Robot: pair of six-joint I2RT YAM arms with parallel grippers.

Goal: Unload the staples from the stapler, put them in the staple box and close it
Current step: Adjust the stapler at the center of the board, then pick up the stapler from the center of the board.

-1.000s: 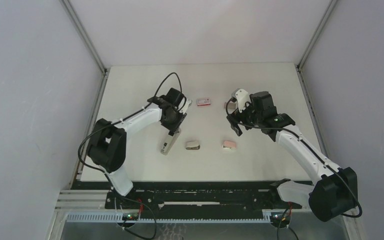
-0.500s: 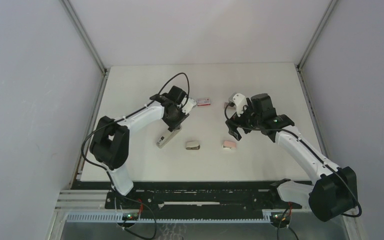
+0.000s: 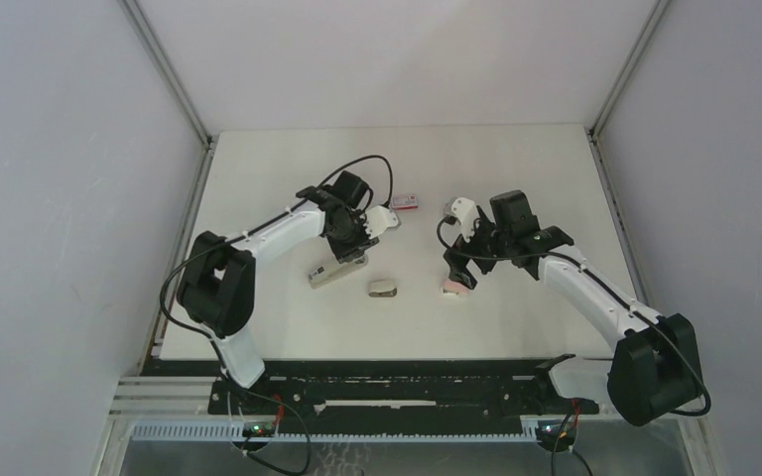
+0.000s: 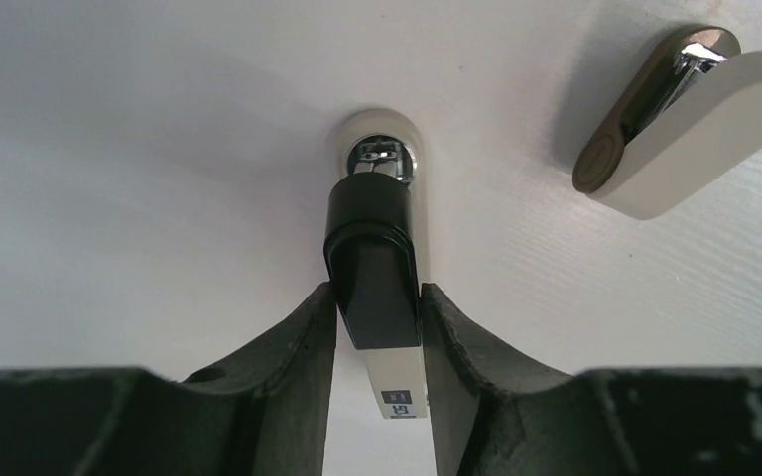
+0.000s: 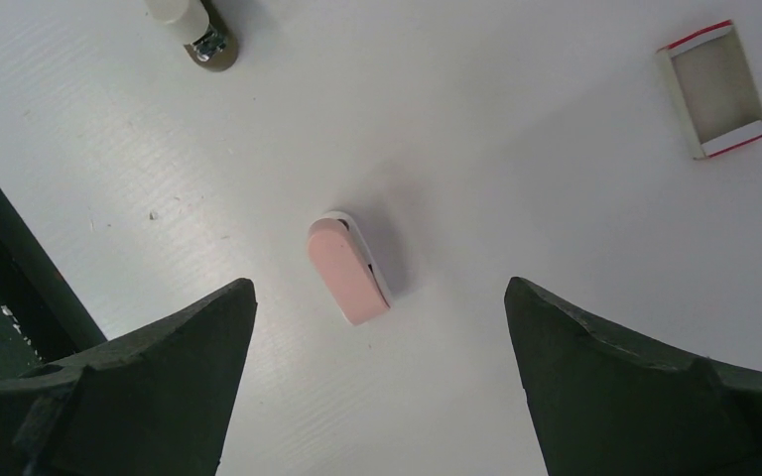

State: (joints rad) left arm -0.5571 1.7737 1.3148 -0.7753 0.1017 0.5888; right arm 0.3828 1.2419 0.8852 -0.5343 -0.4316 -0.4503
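My left gripper [image 4: 377, 297] is shut on a black-and-white stapler [image 4: 372, 223], gripping its sides; its chrome front end points away from the wrist camera. In the top view this stapler [image 3: 333, 271] lies low at the table, left of centre, under the left gripper [image 3: 350, 250]. My right gripper [image 5: 379, 288] is open and empty, hovering above a small pink stapler [image 5: 347, 270], which also shows in the top view [image 3: 453, 287] below the right gripper [image 3: 459, 266]. No staple strips show in any view.
A beige-and-brown small stapler [image 3: 383, 288] lies between the two grippers; it also shows in the left wrist view [image 4: 685, 119] and the right wrist view [image 5: 193, 25]. A red-and-white box [image 3: 406, 201] sits farther back; in the right wrist view [image 5: 712, 89] it is open.
My left gripper has swung the black-and-white stapler from pointing toward the near edge to lying more sideways. My right gripper has moved nearer and left, over the pink stapler.
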